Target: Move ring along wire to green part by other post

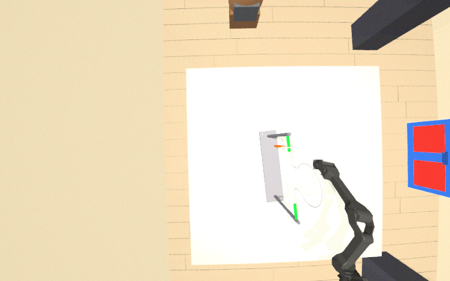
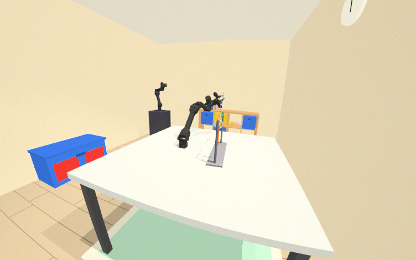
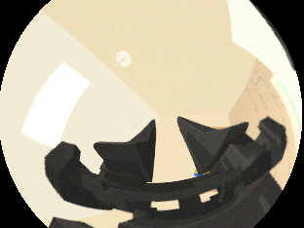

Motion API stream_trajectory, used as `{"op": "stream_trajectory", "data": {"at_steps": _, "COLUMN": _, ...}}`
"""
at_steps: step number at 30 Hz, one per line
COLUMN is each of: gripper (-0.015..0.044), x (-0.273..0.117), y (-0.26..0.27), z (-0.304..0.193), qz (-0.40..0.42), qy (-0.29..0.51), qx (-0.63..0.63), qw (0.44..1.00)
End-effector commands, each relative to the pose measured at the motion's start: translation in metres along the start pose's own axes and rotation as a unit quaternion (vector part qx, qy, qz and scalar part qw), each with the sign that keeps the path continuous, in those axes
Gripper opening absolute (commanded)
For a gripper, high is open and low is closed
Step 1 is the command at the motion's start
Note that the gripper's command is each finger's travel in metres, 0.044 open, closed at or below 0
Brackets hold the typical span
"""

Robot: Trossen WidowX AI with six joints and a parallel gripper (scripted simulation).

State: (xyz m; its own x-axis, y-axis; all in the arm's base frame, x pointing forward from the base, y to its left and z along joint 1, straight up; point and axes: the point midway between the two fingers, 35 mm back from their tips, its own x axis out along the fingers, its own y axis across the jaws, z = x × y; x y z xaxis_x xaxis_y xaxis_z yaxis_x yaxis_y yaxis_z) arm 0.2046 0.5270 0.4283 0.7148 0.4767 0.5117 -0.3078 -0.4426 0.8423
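The ring (image 2: 222, 124) hangs around the green part (image 1: 288, 140) beside one post (image 1: 278, 135) (image 2: 216, 145). Its orange handle (image 1: 278, 146) (image 2: 218, 137) points down. The other green part (image 1: 295, 211) joins the second post (image 1: 286, 209), and no ring is on it. The thin grey wire (image 1: 321, 190) curves between the green parts. My gripper (image 1: 315, 164) (image 2: 221, 99) (image 3: 166, 120) is partly open, with nothing between its fingers. It is high up, well away from the handle, and it lines up with the wire in the exterior view. Whether it touches the wire, I cannot tell.
The posts stand on a grey base plate (image 1: 272, 165) (image 2: 219, 153) on the white table (image 1: 225, 231) (image 2: 260, 190). A blue and red cabinet (image 1: 410, 155) (image 2: 66, 168) stands beyond the table. A second arm (image 2: 158, 99) on a dark pedestal stands behind the table.
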Motion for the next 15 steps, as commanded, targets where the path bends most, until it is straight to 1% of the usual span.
{"op": "stream_trajectory", "data": {"at_steps": 1, "gripper": 0.0160, "x": 0.015, "y": 0.010, "z": 0.028, "qz": 0.001, "qy": -0.010, "qx": -0.059, "qw": 0.998}}
{"op": "stream_trajectory", "data": {"at_steps": 8, "gripper": 0.0160, "x": 0.040, "y": 0.030, "z": 0.083, "qz": 0.001, "qy": -0.037, "qx": -0.164, "qw": 0.986}}
{"op": "stream_trajectory", "data": {"at_steps": 15, "gripper": 0.0160, "x": 0.056, "y": 0.053, "z": 0.139, "qz": -0.005, "qy": -0.064, "qx": -0.266, "qw": 0.962}}
